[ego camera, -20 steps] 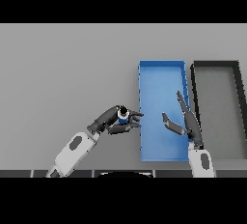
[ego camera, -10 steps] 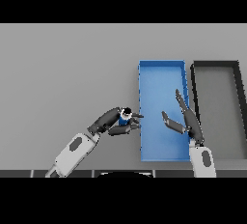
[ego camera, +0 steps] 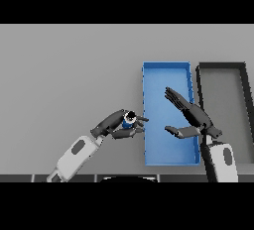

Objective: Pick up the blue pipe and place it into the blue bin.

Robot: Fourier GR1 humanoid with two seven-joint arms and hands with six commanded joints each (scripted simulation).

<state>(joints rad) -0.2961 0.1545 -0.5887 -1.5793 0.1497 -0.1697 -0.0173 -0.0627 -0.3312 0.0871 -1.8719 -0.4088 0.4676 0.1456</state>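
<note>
Two hands in frame, one pipe, two bins; task looks roughly halfway. Left hand (ego camera: 116, 125), coming in from lower left, has fingers and thumb curled round the blue pipe (ego camera: 128, 122); only a small blue bit w/ a dark round end shows between them. Pipe sits centre of frame, just left of the blue bin (ego camera: 147, 115), near its left wall; fingertips reach about to that wall; can't tell if they touch it. Whether hand and pipe are off the grey table (ego camera: 59, 75) is hard to judge from this angle; prob lifted, but that's a guess.

Right hand (ego camera: 191, 117) is over the blue bin's right half, lower-centre right; fingers straight and spread, thumb out to the left, holding nothing; moving, fingers turning to the left. Black bin (ego camera: 201, 83) stands beside the blue one at far right; not part of the job.

Done, as I read it: pickup, since the grip looks secure. Left: carry pipe rightward past the bin's left wall, get it over the blue floor, let go. Nothing seen inside the blue bin yet apart from the right hand hovering above it; so placement not yet done. Risk, imo: the outstretched right hand crowds the drop zone; left part of the bin looks the safer spot.
</note>
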